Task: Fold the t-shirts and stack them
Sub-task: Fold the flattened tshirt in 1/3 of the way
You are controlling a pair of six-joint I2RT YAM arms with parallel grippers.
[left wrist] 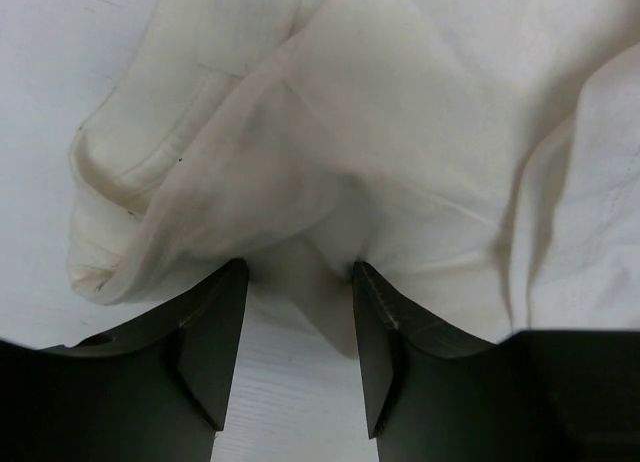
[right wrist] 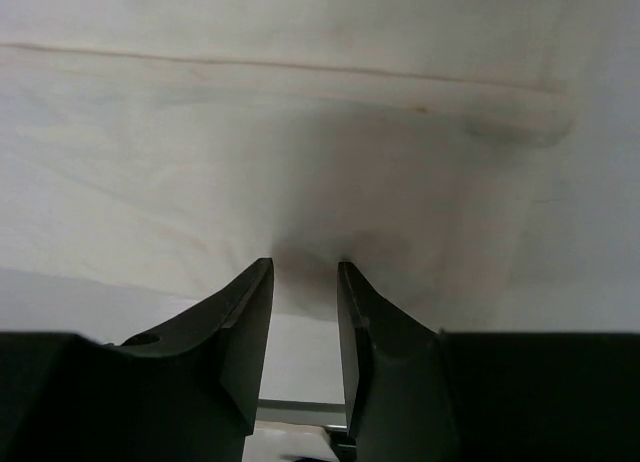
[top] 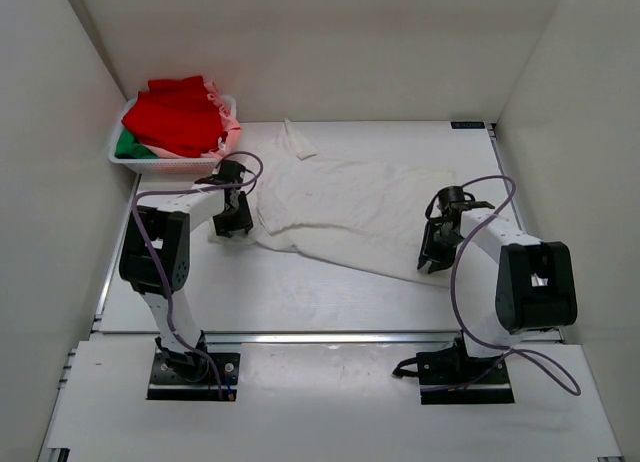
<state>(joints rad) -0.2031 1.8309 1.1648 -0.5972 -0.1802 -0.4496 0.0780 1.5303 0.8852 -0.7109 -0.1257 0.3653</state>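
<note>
A large wrinkled off-white t-shirt lies spread across the middle of the table. My left gripper is at its left edge, low over the table. In the left wrist view the jaws are open, and a bunched fold of the off-white shirt reaches in between the fingertips. My right gripper is at the shirt's near right edge. In the right wrist view the jaws stand open a little, with the shirt's hem right at the tips. Red, green and pale pink shirts lie in the basket.
A white mesh plastic basket stands at the far left corner of the table. White walls close in on the left, back and right. A metal rail runs along the table's near edge.
</note>
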